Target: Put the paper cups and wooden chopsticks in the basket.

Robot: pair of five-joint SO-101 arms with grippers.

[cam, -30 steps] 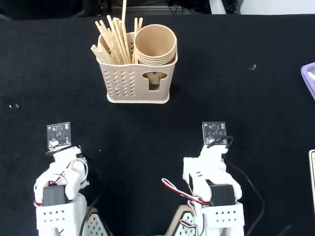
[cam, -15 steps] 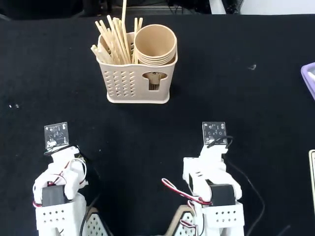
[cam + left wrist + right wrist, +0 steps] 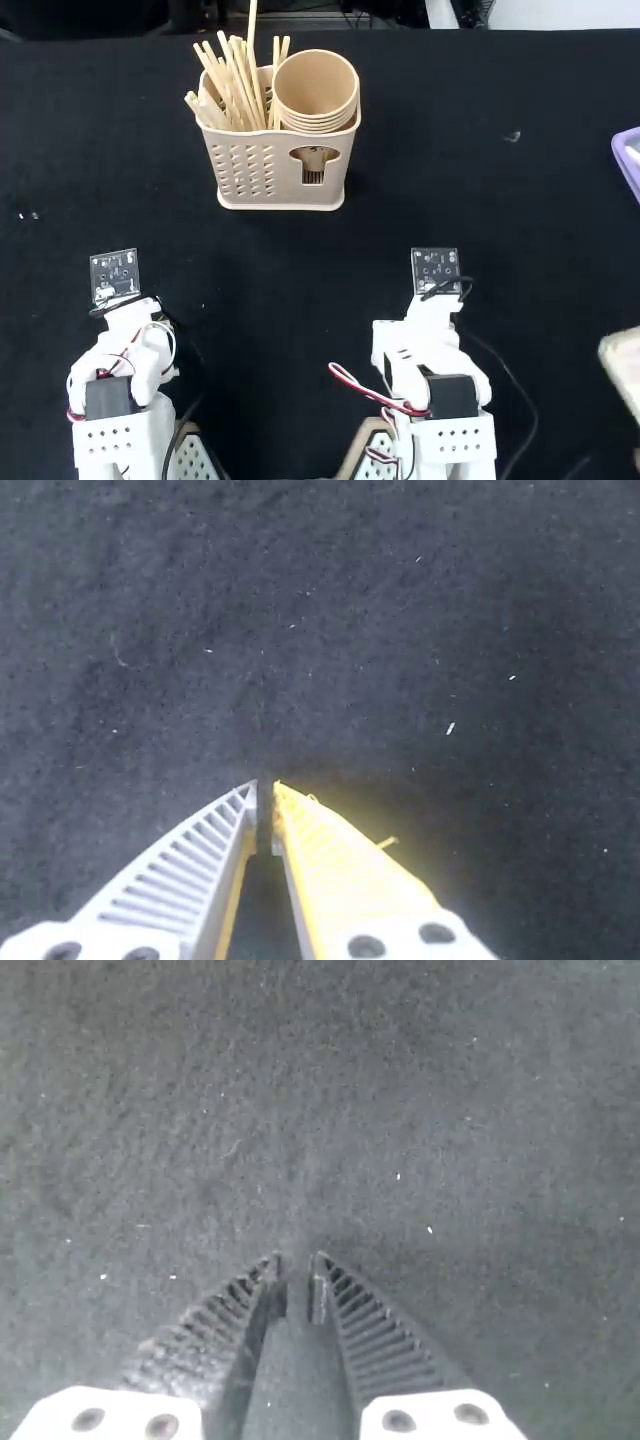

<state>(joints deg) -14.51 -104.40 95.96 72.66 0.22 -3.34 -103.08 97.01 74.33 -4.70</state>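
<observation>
At the far side of the counter [image 3: 520,230], the basket [image 3: 280,170] holds stacked paper cups [image 3: 315,92] and wooden chopsticks [image 3: 230,85]. Left hand [image 3: 263,805] and right hand [image 3: 296,1278] are clenched at the near side.

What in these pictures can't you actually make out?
Purple thing, high view: cut off by the right edge.
Pale shape below it, high view: blurred and cut by the same edge.
Paper cups, high view: nested in the basket, whose wall hides their number.
Speck on the table, high view: too small.
</observation>
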